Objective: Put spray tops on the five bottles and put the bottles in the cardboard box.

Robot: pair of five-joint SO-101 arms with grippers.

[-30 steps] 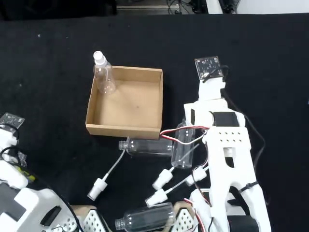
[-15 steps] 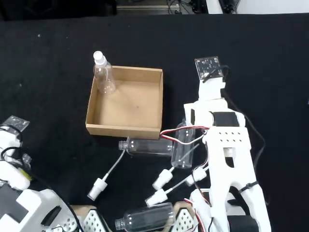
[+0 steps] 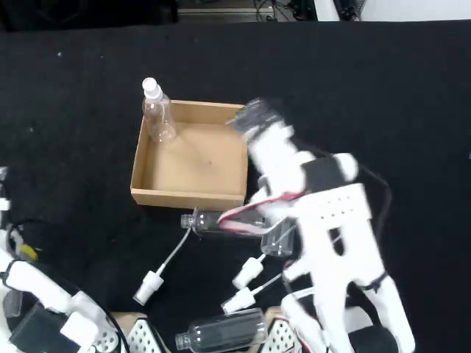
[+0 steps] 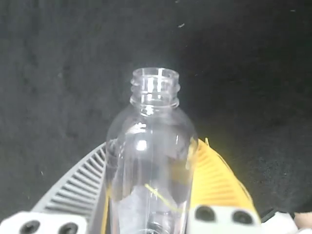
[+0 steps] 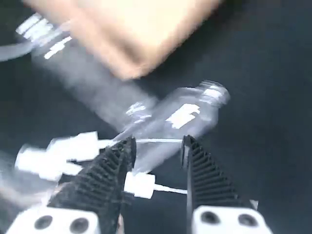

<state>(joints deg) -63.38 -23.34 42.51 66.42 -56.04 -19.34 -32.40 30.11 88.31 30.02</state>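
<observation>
Here, left jaws clamp an uncapped clear bottle (image 4: 148,161).

I see my right gripper (image 5: 158,142) with its jaws standing apart above the black tabletop (image 5: 263,73), a clear bottle (image 5: 185,117) lying just beyond them. White spray tops (image 5: 139,185) lie by the jaws. The cardboard box (image 5: 131,29) sits farther off, blurred.

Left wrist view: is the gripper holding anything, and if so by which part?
Yes. The left gripper holds an uncapped clear bottle by its body, clamped on both sides below the shoulder, with the open neck pointing away from the gripper.
</observation>
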